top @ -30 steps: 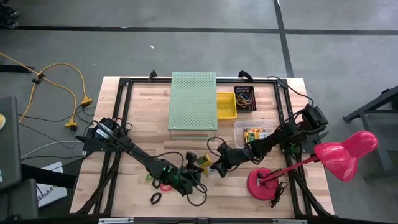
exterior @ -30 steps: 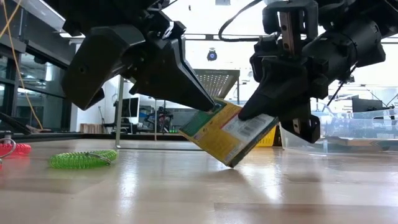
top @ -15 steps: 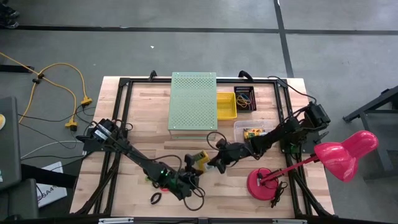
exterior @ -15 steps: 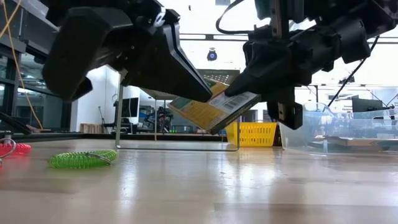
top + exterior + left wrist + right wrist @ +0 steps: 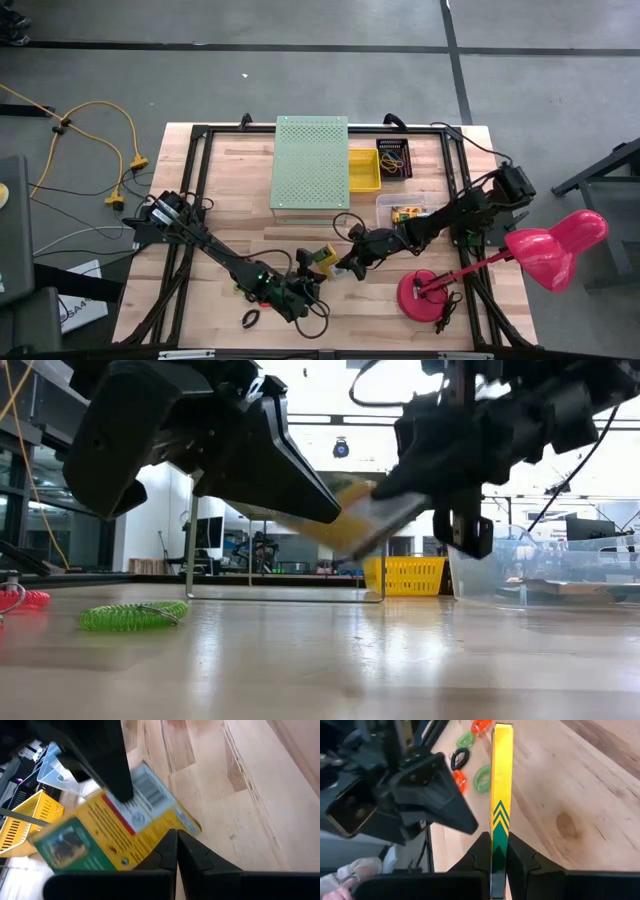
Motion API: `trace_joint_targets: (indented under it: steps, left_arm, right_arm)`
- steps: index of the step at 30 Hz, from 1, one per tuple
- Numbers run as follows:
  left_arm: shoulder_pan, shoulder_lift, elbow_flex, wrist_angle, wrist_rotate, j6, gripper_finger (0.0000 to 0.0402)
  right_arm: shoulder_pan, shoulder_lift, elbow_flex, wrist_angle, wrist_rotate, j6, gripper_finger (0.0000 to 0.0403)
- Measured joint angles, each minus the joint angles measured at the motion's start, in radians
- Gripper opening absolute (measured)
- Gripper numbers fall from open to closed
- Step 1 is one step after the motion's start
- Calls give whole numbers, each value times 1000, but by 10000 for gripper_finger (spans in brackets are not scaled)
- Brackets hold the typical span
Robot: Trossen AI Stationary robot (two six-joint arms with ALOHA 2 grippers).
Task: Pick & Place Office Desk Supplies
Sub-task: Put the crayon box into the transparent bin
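So the right gripper [image 5: 499, 851] is pinching the crayon box [image 5: 500, 780] edge-on, lifted clear of the table [image 5: 400, 660], in front of the pale-green perforated box [image 5: 311, 165]. Left gripper [image 5: 176, 851] sits pressed together just beside it.

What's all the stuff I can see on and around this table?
Crayon box: one in the air at front centre, yellow and green; another in the clear tub.
Bands: green, red, black, front left; more in the black bin.
Perforated box: one, pale green, back centre.
Yellow bin: one, beside that box.
Lamp: one, pink, front right.
Cable: yellow, floor left.
Right gripper: shut on the crayon box.
Left gripper: shut, empty, close by.
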Motion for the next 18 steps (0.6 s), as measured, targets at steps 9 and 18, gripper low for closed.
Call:
trace_joint_targets:
  steps: [9,18]
  left_arm:
    - [0,0,0,3,0,-6,1]
    - [10,0,0,3,7,-17,1]
  right_arm:
    - [3,-241,-1,-335,78,-64,20]
    - [3,-506,-1,-639,179,-95,20]
